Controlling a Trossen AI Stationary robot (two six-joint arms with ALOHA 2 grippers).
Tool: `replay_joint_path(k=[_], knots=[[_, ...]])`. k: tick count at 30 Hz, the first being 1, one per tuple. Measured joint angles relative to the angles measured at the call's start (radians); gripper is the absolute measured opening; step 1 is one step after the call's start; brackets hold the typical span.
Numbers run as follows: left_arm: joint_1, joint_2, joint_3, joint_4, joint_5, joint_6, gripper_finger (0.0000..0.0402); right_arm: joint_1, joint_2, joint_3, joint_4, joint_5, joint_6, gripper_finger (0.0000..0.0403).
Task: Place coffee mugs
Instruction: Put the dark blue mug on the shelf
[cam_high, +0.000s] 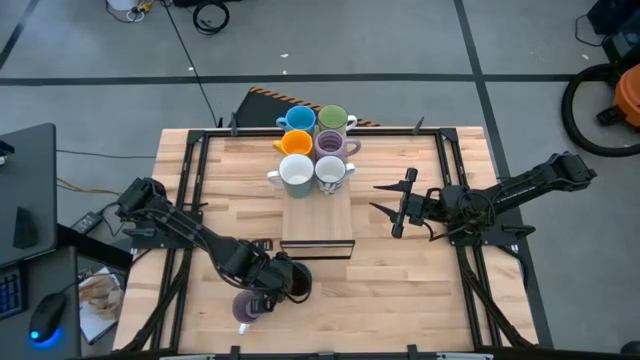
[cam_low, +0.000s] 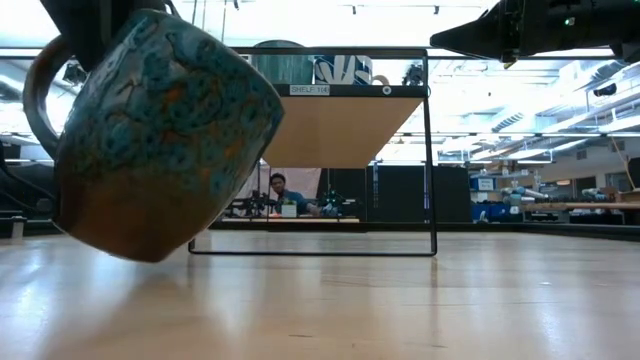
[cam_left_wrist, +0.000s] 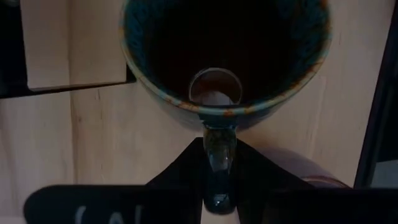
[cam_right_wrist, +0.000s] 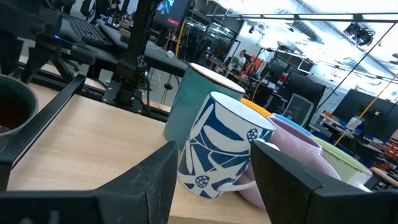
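Eight mugs show in all. Farthest left, near the front edge of the table (cam_high: 420, 300), the left gripper (cam_high: 272, 285) is clamped on the handle of the dark mug (cam_high: 294, 284): its wrist view shows the fingers (cam_left_wrist: 180, 174) pinching that loop, with the mug's dark mouth just beyond. From table height the dark mug hangs tilted, its lower edge clearly above the wood. Just beside it on the table stands one lilac mug (cam_high: 245, 308).

Toward the middle, six mugs sit packed together in two columns on top of the wooden shelf (cam_high: 318, 225): one blue mug (cam_high: 298, 121), one green mug (cam_high: 333, 119), one orange mug (cam_high: 295, 143), one more lilac mug (cam_high: 332, 145), and one teal-green mug with a white inside, and one blue-patterned white mug (cam_high: 331, 173).

To the right, the right gripper (cam_high: 398, 207) hovers off the shelf's side with its fingers apart and nothing between them.

Glazed ceramic like this is likely stiff, fairly heavy, slick and easy to chip. Held by the handle alone a mug tends to swing and tip, so a firm pinch close to the body looks safest, with a gentle set-down clear of its neighbours.
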Motion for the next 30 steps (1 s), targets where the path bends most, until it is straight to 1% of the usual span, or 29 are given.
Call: replay_joint_path(k=[8, 13, 18, 25, 28, 30], knots=[[0.0, -0.005, 0.001, 0.001, -0.007, 0.0, 0.0061, 0.0, 0.0, 0.0, 0.0, 0.0, 0.0, 0.0208], [0.005, -0.006, 0.002, -0.008, -0.03, 0.009, 0.0061, 0.0, 0.0, 0.0, 0.0, 0.0, 0.0, 0.0208], [0.025, 0.0, -0.004, -0.027, 0.024, -0.006, 0.0061, 0.0, 0.0, 0.0, 0.0, 0.0, 0.0, 0.0208], [0.039, 0.0, -0.005, -0.066, 0.067, -0.017, 0.0066, 0.0, 0.0, 0.0, 0.0, 0.0, 0.0, 0.0208], [0.039, -0.002, -0.025, -0.07, 0.088, -0.028, 0.0064, 0.0, 0.0, 0.0, 0.0, 0.0, 0.0, 0.0208], [0.039, -0.001, -0.045, -0.071, 0.125, -0.03, 0.0064, 0.0, 0.0, 0.0, -0.001, 0.0, 0.0, 0.0208]])
